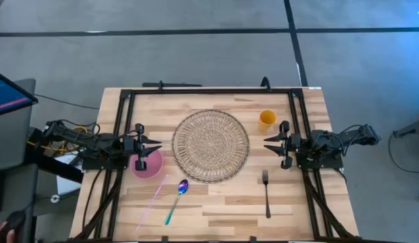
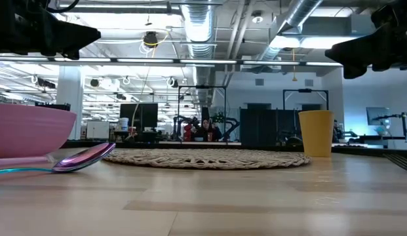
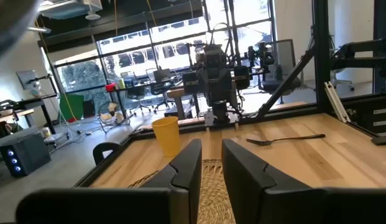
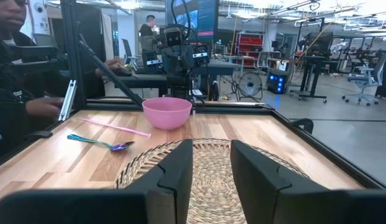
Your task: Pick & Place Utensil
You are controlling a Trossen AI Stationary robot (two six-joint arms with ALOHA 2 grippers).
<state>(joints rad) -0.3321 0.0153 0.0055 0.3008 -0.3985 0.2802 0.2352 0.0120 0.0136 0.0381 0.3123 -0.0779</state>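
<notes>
We judge no pick has begun: our left claw [image 1: 157, 145] and right claw [image 1: 268, 143] hover narrowly parted and empty, the black fork [image 1: 266, 194] lying below-beside the right claw, to be reached next.

overhead cam straight down on the woven placemat [image 1: 210, 146], low cam level at tabletop just beside it, wrist cams facing each other across it
</notes>
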